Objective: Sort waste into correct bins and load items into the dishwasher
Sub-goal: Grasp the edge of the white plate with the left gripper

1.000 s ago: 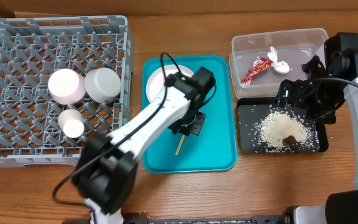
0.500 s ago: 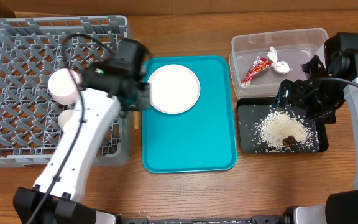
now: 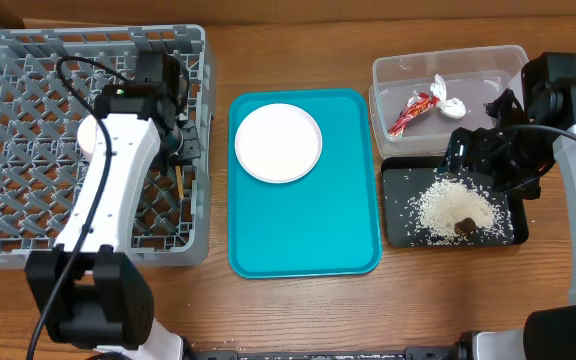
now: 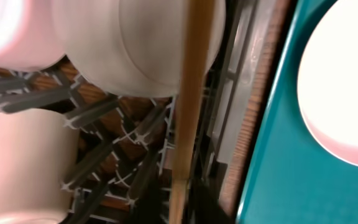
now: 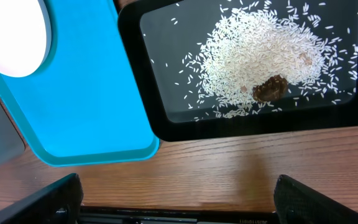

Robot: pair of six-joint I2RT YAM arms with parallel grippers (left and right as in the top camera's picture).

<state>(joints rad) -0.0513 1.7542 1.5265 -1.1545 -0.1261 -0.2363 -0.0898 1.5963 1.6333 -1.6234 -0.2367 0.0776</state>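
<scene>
My left gripper (image 3: 181,150) is opening to let go of a thin wooden stick (image 3: 180,182) at the right edge of the grey dish rack (image 3: 28,60). In the left wrist view the stick (image 4: 190,106) runs up from the jaws (image 4: 185,213) across a white cup (image 4: 129,50). A white plate (image 3: 278,142) lies on the teal tray (image 3: 308,230). My right gripper (image 3: 488,160) is open and empty above the black tray (image 3: 400,228) holding rice (image 5: 260,56) and a brown lump (image 5: 269,89); its fingers (image 5: 179,205) are spread wide.
A clear bin (image 3: 388,75) at the back right holds a red and white wrapper (image 3: 423,100). Cups stand in the rack: a pink one (image 4: 11,25) and a pale one (image 4: 23,162), mostly hidden under my left arm in the overhead view.
My left arm has swung left from the teal tray to the rack, carrying the wooden stick. The plate is now uncovered. The right arm has not moved.
</scene>
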